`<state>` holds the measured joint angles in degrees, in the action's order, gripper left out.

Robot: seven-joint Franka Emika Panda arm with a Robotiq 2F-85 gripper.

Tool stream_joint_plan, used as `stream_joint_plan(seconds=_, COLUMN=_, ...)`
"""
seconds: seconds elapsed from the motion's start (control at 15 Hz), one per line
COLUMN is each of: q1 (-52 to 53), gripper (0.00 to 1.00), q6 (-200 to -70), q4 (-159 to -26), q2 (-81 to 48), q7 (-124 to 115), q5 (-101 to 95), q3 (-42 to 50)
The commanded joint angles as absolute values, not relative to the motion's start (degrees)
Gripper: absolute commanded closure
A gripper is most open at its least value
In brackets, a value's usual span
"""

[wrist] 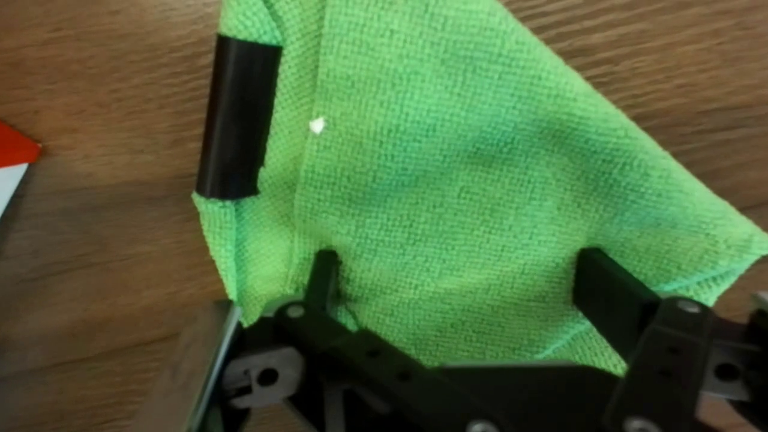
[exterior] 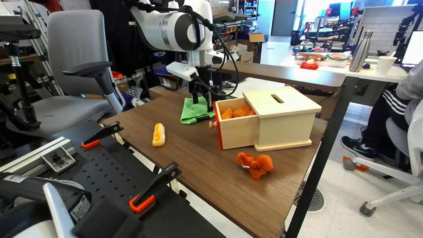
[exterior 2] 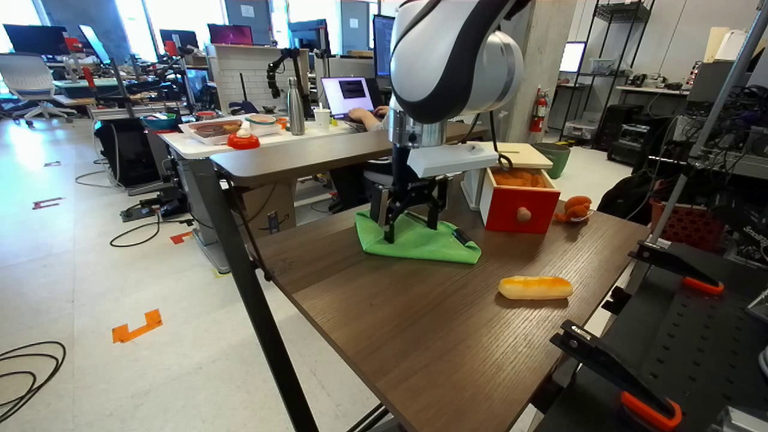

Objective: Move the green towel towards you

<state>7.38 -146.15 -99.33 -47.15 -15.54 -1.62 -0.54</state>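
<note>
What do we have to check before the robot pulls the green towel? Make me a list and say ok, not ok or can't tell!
1. Gripper over the green towel: ok, cloth shows between its fingers.
2. Towel pinched: not ok, the jaws stand apart.
3. Fingers pressing on the cloth: cannot tell, the pressure doesn't show.
4. Black strip on the towel clear of the fingers: ok, it lies off to one side.
5. Drawer closed: not ok, it's pulled out of the wooden box, near the towel.
6. Yellow bread-shaped thing off the towel: ok, it lies apart on the table.
</note>
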Motion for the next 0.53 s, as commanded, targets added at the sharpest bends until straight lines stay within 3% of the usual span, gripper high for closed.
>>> stream_joint_plan(seconds=0.0, q1=9.0, gripper=0.00, q6=-145.6, q4=-99.4, q2=-47.5, q7=-16.1, q5=-1.2, q3=0.8)
stream_joint_plan(seconds=0.47, q1=11.5, gripper=0.00, q6=-147.2, q4=-106.8, q2=-44.3, q7=-16.3, q5=-2.4, q3=1.4)
